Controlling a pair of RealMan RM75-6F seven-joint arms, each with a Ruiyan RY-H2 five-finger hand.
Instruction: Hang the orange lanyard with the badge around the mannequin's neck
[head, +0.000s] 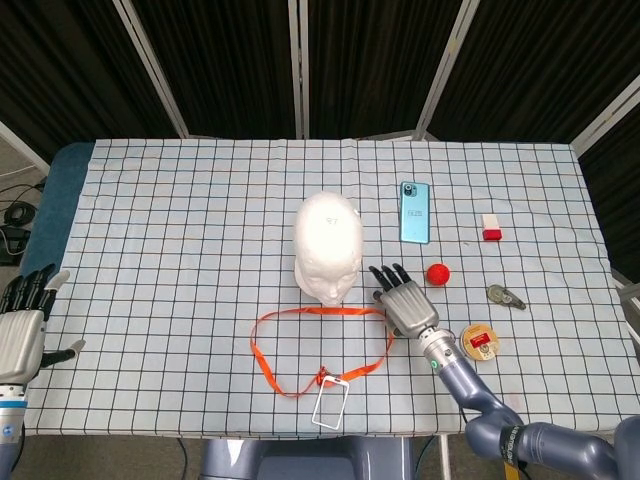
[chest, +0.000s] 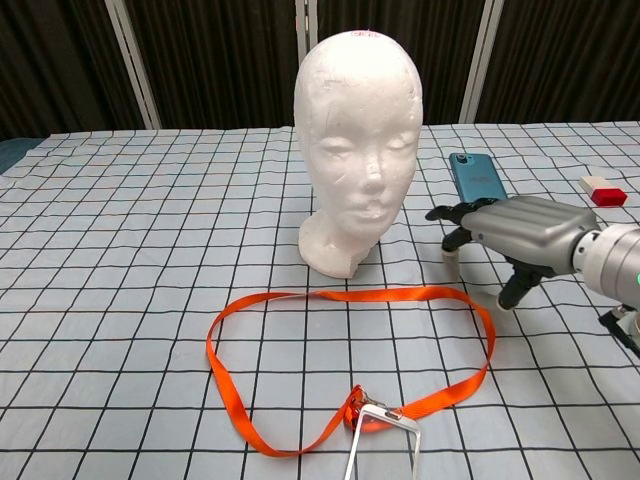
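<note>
Here, right robot hand (head: 404, 302) (fingers spread, empty), just beside orange lanyard (head: 300, 345) loop's edge

One white mannequin head (head: 328, 246) standing on checked tablecloth (head: 180, 230); one orange lanyard (head: 320, 345) lying in loop, carrying one clear badge holder (head: 329, 404); one blue phone (head: 415, 212) lying flat; one red ball (head: 437, 273) sitting; one red-and-white block (head: 490, 228) sitting; one small dark metal item (head: 506, 296) lying, kind unclear; one round disc with red centre (head: 479, 343) lying; two robot hands showing: right hand (head: 402, 300), left hand (head: 22, 330); three pale poles (head: 300, 65) standing against black curtain
</note>
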